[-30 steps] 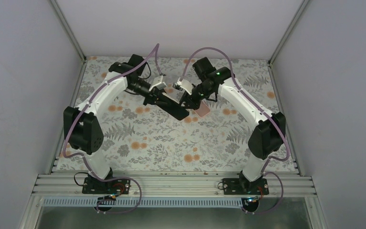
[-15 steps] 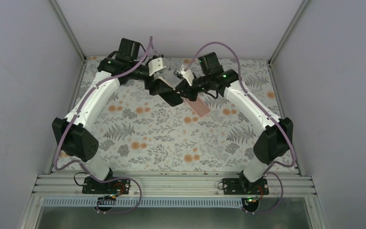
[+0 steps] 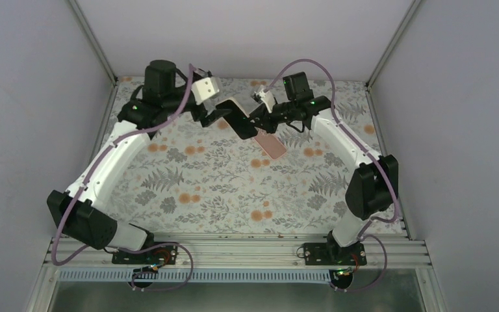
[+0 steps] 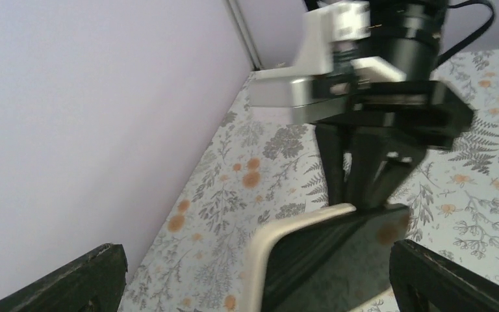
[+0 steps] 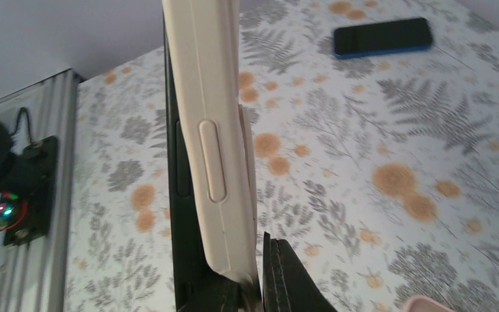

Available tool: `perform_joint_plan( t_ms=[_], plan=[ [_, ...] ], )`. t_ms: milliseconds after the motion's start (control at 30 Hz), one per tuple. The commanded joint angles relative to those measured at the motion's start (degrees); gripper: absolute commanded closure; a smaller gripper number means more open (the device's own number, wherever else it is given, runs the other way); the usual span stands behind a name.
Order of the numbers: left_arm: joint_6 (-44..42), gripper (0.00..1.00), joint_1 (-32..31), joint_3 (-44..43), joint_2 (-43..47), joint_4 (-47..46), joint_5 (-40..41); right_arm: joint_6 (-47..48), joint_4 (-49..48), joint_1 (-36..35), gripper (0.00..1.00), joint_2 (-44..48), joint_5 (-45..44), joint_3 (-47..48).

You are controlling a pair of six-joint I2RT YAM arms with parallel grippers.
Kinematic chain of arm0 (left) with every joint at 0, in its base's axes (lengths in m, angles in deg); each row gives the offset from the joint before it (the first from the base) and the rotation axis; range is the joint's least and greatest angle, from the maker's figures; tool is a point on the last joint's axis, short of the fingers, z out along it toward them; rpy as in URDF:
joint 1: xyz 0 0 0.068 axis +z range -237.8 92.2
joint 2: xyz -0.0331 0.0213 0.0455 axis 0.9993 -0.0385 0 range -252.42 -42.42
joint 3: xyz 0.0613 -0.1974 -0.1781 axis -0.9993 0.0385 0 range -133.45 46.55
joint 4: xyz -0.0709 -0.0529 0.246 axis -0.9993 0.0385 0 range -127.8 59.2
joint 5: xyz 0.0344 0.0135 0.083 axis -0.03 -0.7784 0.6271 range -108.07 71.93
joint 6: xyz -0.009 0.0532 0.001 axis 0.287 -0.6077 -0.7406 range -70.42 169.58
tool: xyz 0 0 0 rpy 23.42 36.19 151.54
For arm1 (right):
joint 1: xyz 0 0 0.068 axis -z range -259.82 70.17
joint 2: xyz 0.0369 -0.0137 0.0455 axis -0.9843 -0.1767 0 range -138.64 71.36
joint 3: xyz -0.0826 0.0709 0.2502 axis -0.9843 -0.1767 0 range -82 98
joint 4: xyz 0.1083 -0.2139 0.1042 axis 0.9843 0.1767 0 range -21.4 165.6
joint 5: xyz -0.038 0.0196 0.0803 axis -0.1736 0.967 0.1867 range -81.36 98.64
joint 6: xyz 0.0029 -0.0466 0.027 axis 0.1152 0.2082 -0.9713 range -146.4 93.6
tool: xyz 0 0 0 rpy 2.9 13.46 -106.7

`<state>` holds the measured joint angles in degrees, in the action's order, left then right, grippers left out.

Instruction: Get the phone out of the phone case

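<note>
The phone (image 4: 344, 253), black with a dark screen, sits in a beige phone case (image 5: 208, 130) and is held in the air over the far middle of the table. My right gripper (image 5: 260, 286) is shut on its lower end, one finger on the black phone side and the other finger (image 5: 299, 279) behind the case. In the top view the right gripper (image 3: 255, 122) holds the cased phone (image 3: 237, 116) out to the left. My left gripper (image 4: 256, 283) stands wide open, its fingers (image 4: 71, 286) apart from the case rim (image 4: 260, 260) on both sides.
A pink flat object (image 3: 271, 144) lies on the floral table (image 3: 234, 188) under the right gripper. A black phone with a blue edge (image 5: 383, 37) lies farther off on the table. Grey walls close in the left, back and right.
The left gripper opened and let go of the phone, and the left arm rose a little. The right gripper kept its hold and carried the phone toward the back.
</note>
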<state>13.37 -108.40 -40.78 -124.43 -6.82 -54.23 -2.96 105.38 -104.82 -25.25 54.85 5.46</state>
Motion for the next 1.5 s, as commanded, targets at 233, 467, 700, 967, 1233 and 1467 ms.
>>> perform_joint_plan(
  t_ms=[233,467,700,967,1233,1467],
  plan=[
    [8.16,0.0,-14.32,13.73,0.03,-25.66,28.05,-24.32,-15.37,3.93,0.97,-4.79,-17.57,6.57],
    [10.69,0.0,-17.63,14.83,-6.47,-36.91,36.97,-31.98,-16.88,3.94,0.97,-7.85,-21.34,12.46],
    [15.76,0.0,-17.71,15.41,-10.54,-44.28,39.94,-33.26,-16.85,3.92,0.97,-8.99,-20.81,12.74],
    [17.52,0.0,-17.7,15.31,-14.68,-47.82,41.29,-34.4,-18.31,3.92,0.97,-7.95,-19.26,11.12],
    [17.32,0.0,-17.41,16.84,-15.64,-51.03,47.41,-35.25,-19.38,3.97,0.97,-6.54,-17.75,9.74],
    [18.85,0.0,-15.47,16.92,-13.99,-51.02,47.09,-35.2,-20.1,4.16,0.97,-5.98,-17.66,8.21]
  ],
)
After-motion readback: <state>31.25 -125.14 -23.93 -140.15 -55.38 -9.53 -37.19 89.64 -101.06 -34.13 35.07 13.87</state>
